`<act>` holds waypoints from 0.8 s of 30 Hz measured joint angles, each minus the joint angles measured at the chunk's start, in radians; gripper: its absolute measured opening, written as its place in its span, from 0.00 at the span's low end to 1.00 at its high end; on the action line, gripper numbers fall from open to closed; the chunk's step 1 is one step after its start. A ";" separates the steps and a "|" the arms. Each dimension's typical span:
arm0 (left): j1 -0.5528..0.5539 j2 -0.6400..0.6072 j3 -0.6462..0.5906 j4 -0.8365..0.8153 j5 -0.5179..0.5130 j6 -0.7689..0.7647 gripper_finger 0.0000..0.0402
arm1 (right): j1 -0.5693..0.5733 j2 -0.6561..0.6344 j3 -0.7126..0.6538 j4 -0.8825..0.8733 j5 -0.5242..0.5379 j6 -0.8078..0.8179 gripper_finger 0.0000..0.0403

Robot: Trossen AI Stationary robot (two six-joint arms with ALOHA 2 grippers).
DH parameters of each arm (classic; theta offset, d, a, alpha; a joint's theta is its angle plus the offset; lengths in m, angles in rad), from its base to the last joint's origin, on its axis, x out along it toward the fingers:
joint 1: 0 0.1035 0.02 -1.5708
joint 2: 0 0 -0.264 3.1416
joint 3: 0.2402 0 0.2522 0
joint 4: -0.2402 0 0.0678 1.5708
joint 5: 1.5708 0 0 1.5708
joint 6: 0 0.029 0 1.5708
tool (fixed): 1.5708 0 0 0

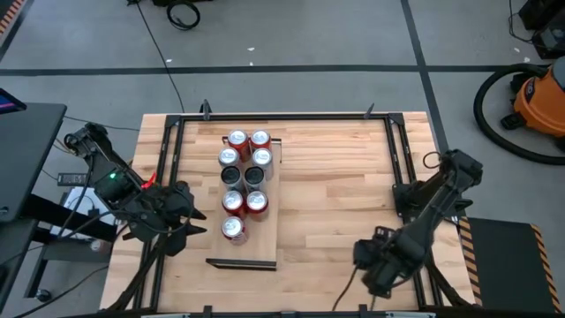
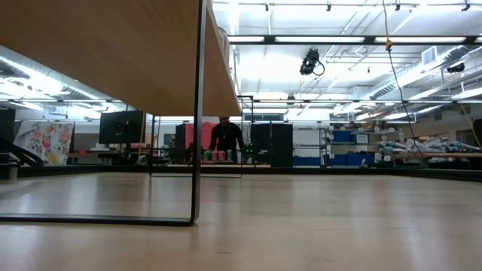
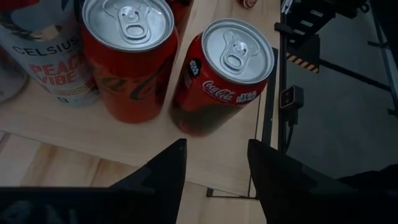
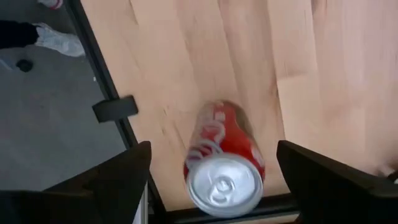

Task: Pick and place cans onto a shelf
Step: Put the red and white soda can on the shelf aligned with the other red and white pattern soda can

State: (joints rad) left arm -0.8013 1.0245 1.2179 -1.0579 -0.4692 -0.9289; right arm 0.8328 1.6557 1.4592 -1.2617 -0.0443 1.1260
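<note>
Workshop floor and open hall behind the bench

A grey concrete floor point(image 1: 291, 35) crossed by dark seams surrounds the light wooden tabletop with black frame point(image 1: 335, 212); an orange shop vacuum with black hose point(image 1: 534, 97) stands off its far right corner. Long ceiling strip lights point(image 2: 331, 39) brighten the hall, where a person in dark clothes point(image 2: 227, 139) stands among dark cabinets point(image 2: 271, 144).

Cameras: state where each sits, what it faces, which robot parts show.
High: overhead, straight down on shelf, cans, left arm, right arm.
Low: table height, level under the shelf into the room; no arm.
Left wrist: past open left gripper at two red cans.
Right wrist: past open right gripper at one red can.
Shared: high and left wrist see the shelf's cans.
</note>
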 joint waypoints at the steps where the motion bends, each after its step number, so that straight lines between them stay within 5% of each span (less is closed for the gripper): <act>1: 0.000 0.000 0.000 0.001 0.000 -0.001 0.45 | 0.014 -0.022 -0.031 0.012 0.005 0.022 0.89; 10: 0.000 0.000 0.000 0.000 0.000 -0.021 0.45 | 0.099 -0.130 -0.245 0.187 -0.022 0.204 0.99; 24: 0.000 0.000 -0.001 -0.001 0.000 -0.056 0.45 | 0.116 -0.105 -0.369 0.248 -0.006 0.435 0.98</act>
State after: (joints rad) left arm -0.8013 1.0248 1.2174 -1.0588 -0.4693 -0.9852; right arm 0.9491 1.5510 1.0906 -1.0139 -0.0503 1.5609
